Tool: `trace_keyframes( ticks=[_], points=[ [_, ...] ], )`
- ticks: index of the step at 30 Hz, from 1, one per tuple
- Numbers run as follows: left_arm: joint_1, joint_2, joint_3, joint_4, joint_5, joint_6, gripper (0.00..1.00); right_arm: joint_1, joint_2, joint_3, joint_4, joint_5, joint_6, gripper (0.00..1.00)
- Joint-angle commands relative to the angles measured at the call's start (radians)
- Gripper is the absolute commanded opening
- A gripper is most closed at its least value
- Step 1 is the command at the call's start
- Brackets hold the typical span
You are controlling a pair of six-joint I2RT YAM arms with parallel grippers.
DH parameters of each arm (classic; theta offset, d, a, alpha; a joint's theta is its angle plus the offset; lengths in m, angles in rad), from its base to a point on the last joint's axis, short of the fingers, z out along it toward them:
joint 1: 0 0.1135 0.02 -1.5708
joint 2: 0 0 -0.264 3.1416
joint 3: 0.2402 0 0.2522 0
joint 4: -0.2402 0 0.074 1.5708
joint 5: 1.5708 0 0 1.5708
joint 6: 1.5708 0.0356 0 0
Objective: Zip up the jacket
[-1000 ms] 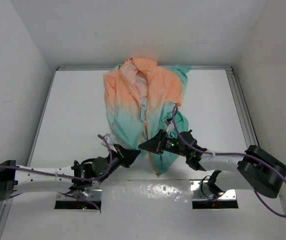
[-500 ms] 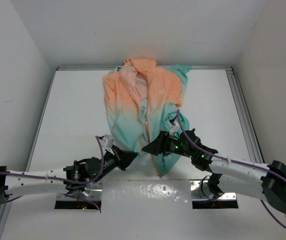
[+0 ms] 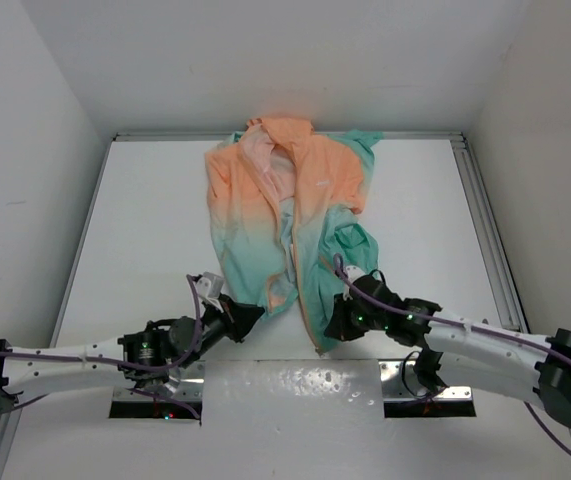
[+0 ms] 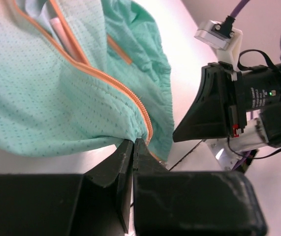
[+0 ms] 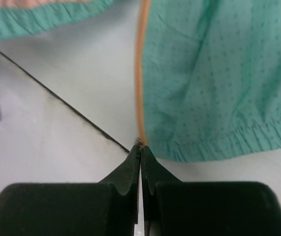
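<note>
pinching jacket [image 4: 56, 88] hem corner at zipper [image 4: 130, 94] end, left hand [image 4: 133, 142] clamps mint fabric. right hand [image 5: 140, 146] pressed together, tips right at bottom end of other zipper half; whether tape is caught, cannot tell. jacket lies unzipped on table [image 3: 145, 220], hem nearest both hands, hood farthest.

risks, judged: right hand's hold, if any, is on tip only, so pull could slip it off; halves apart, ends may misalign when joined; thin fabric may bunch.

count: 1 jacket, 2 zipper halves, 2 hands.
</note>
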Motion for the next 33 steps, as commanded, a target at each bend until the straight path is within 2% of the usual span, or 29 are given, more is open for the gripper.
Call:
trace_keyframes(
  ticks=[1,4,8,16,22,29,31,33],
  points=[
    [0.002,0.029,0.024,-0.001,-0.011,-0.022,0.00,0.063,0.036,0.056,-0.065,0.118,-0.066,0.00],
    [0.002,0.054,0.038,-0.003,-0.007,-0.022,0.00,0.150,0.116,0.112,-0.094,0.181,-0.090,0.04],
    [0.002,0.056,0.052,-0.015,-0.005,-0.020,0.00,0.229,0.208,0.146,-0.124,0.295,-0.109,0.17],
    [0.002,0.048,0.050,-0.017,0.004,-0.029,0.00,0.243,0.248,0.133,-0.124,0.381,-0.123,0.37],
    [0.002,0.062,0.060,-0.017,-0.004,-0.025,0.00,0.253,0.303,0.144,-0.092,0.375,-0.126,0.43],
    [0.002,0.049,0.052,-0.033,-0.027,-0.031,0.00,0.304,0.374,0.181,-0.126,0.381,-0.101,0.44],
    [0.002,0.043,0.041,-0.027,-0.031,-0.037,0.00,0.329,0.409,0.189,-0.150,0.401,-0.084,0.44],
    [0.002,0.048,0.046,-0.026,-0.034,-0.032,0.00,0.335,0.432,0.190,-0.161,0.406,-0.060,0.38]
  ],
)
